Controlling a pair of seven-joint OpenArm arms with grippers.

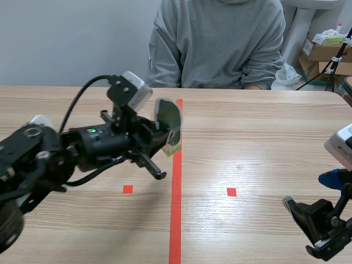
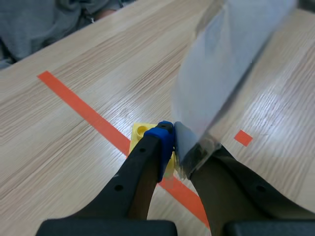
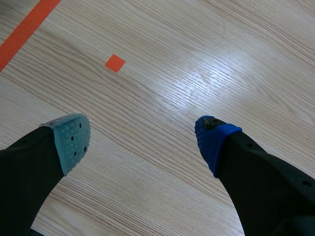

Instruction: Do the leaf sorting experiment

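**Over the red line: left fingers pinch the leaf card**

On my scene feed the left arm reaches in over the desk [image 1: 264, 126] and moves quickly over the long red tape line [image 1: 176, 209]. The left gripper [image 2: 175, 147] has its fingers pressed onto the lower edge of a clear, laminated leaf card [image 1: 168, 116]. I see the card standing nearly upright above the fingers, lifted off the desk, with a dark green leaf shape showing through it. On my left wrist feed the card is blurred, so I cannot make out any detail of the leaf. At the fingertips a small yellow piece [image 2: 142, 132] with a round hole, the card's lower end, is held above the desk, with the tape line behind it.

My right gripper [image 3: 142, 140] hangs low over bare wood on the right side, well apart from the card, its fingers spread wide with nothing between them. A small red square [image 3: 115, 63] lies ahead of it. Across the desk sits a person [image 1: 220, 44] in a grey sweatshirt.
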